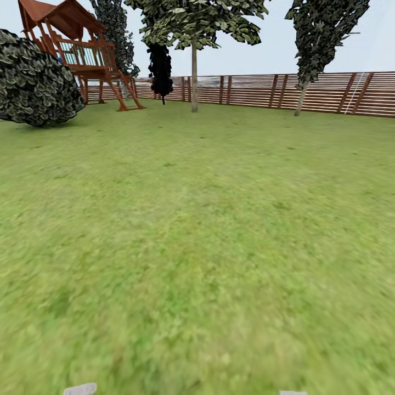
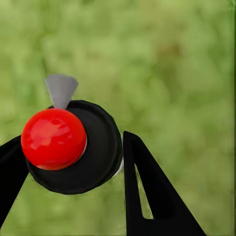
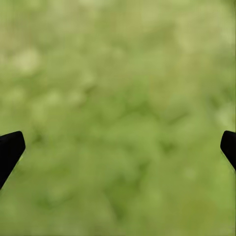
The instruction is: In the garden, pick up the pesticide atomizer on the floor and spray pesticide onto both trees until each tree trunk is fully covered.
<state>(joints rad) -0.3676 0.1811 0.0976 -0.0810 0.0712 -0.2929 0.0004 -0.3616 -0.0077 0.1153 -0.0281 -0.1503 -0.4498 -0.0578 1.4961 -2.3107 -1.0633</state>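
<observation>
- Left hand [image 2: 73, 162] clamped on the sprayer [image 2: 73, 147]: black round body, red cap, grey nozzle tab sticking out past the cap. Pickup looks done.
- Sprayer seen end-on from the wrist, so long axis runs approx. toward the camera; nozzle points away, over blurred grass [image 2: 187, 73].
- Ahead, L to R: bush [image 1: 35, 82], play tower [image 1: 77, 49], two trees [image 1: 194, 77] by the fence [image 1: 329, 93], well apart from robot. No white specks visible; spraying both trunks still left.
- Right hand [image 3: 118, 147]: tips wide apart, holding nothing.
</observation>
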